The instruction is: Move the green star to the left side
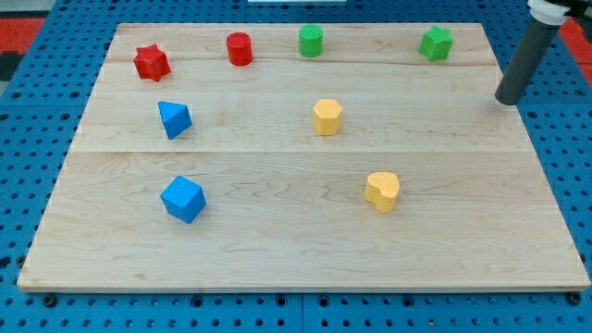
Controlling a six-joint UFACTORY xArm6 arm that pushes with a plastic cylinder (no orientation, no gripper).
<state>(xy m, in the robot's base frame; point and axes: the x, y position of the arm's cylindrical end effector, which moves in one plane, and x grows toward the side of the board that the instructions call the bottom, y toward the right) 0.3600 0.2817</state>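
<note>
- Green star [436, 43] sits at the tabletop's [277, 240] upper right.
- My tip [508, 99] rests right of it, apart, near the edge.
- No pincer: only a bare rod.
- Green cylinder [311, 41] stands upper centre.

We note a green star [436, 43] nearest my tip [507, 99], up and to its left; the rod is dark grey. Further left along the top: a green cylinder [311, 41], a red cylinder [240, 48], a red star [151, 62]. Two yellow blocks [326, 117] [381, 191] lie left and below. Farthest left, two blue blocks [174, 118] [182, 199]. Board [277, 259] pale wood, faintly grained; surround blue, dotted with holes.
</note>
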